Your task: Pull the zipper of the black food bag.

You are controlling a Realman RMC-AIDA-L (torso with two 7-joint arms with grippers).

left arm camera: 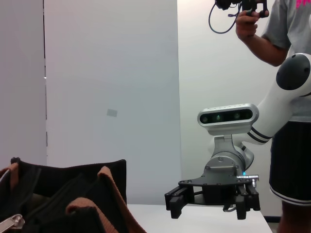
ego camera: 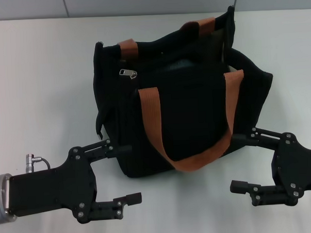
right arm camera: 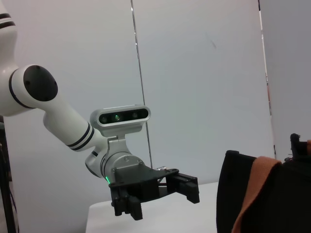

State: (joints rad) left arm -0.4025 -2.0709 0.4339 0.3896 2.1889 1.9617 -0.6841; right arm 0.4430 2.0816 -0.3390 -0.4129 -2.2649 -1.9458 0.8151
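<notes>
Black food bag (ego camera: 186,105) mid-worktop (ego camera: 35,75), zipper (ego camera: 127,73) on its top left end, untouched; left hand (ego camera: 119,175) and right hand (ego camera: 241,162) spread near front edge; approach step, next likely reaching and pinching the tab.

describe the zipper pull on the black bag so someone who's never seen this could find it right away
Start at the black food bag standing mid-table between the two open grippers. Look along its top edge at the corner on the robot's left: the zipper is a small silver tab, the only shiny metal among black fabric and orange-brown straps.
</notes>
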